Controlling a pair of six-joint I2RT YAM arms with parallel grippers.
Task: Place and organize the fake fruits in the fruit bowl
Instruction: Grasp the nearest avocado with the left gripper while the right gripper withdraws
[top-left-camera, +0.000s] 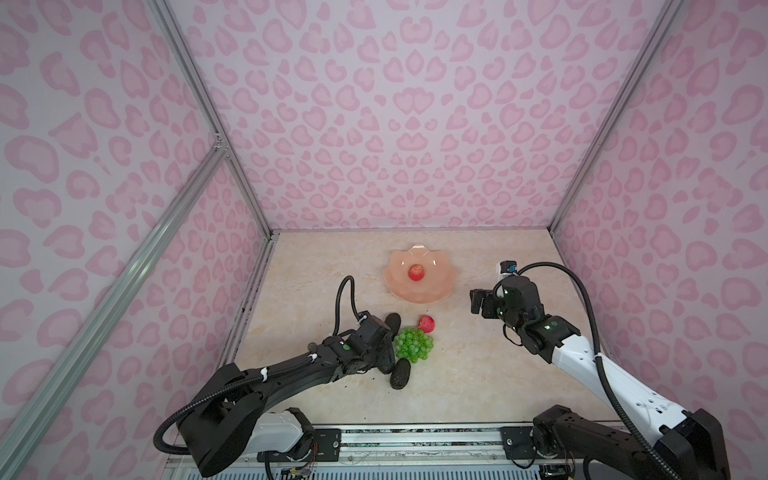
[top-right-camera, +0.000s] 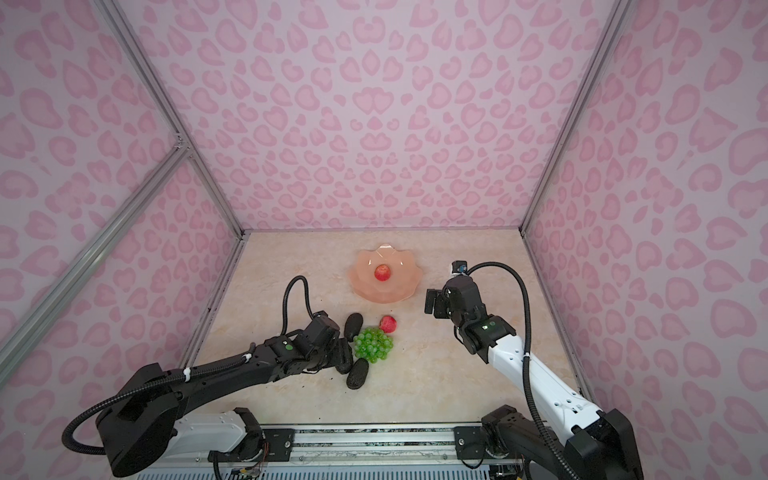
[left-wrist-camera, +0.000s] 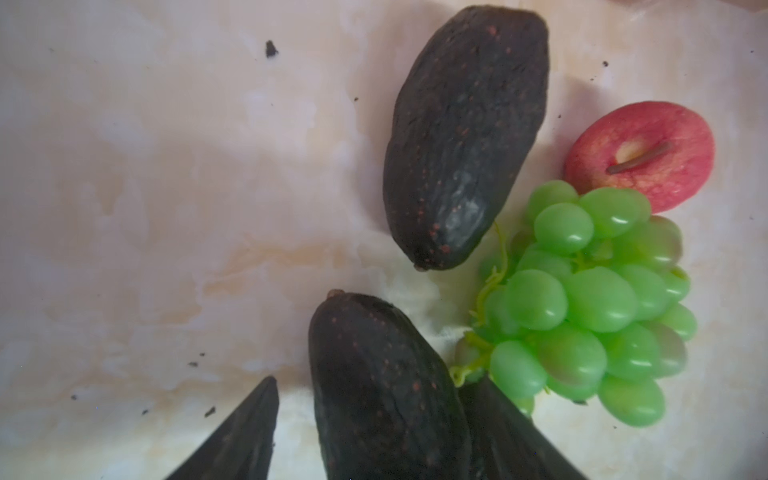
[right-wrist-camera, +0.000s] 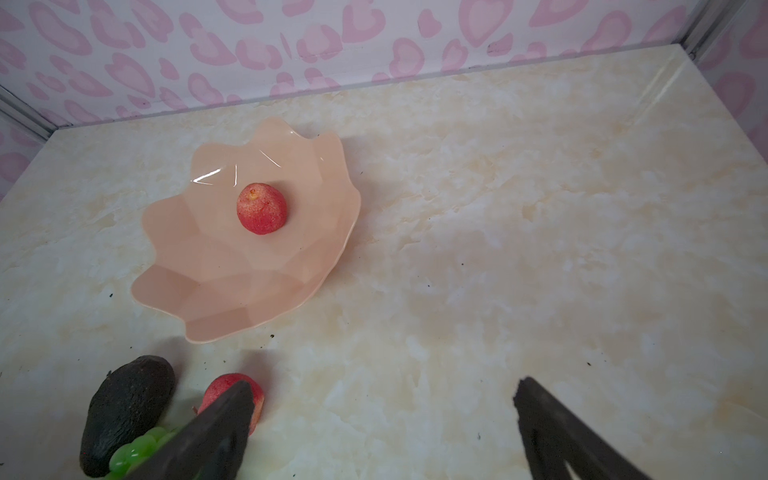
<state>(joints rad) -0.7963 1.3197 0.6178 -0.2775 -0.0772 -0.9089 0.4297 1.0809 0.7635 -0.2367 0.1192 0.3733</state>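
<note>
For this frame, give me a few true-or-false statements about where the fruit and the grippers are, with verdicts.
1. One apple lies in the fruit bowl. True.
2. The left gripper straddles an avocado. True.
3. The grapes are in the fruit bowl. False: they lie on the table, beside the second apple.
4. The right gripper holds an avocado. False: it is open and empty.

The left arm (top-left-camera: 282, 370) reaches low and forward, the left end effector (left-wrist-camera: 376, 382) angled downward, jaws partly apart. The right arm (top-left-camera: 582, 357) is bent and raised, the right end effector (right-wrist-camera: 384, 386) aloft, jaws wide, empty.
</note>
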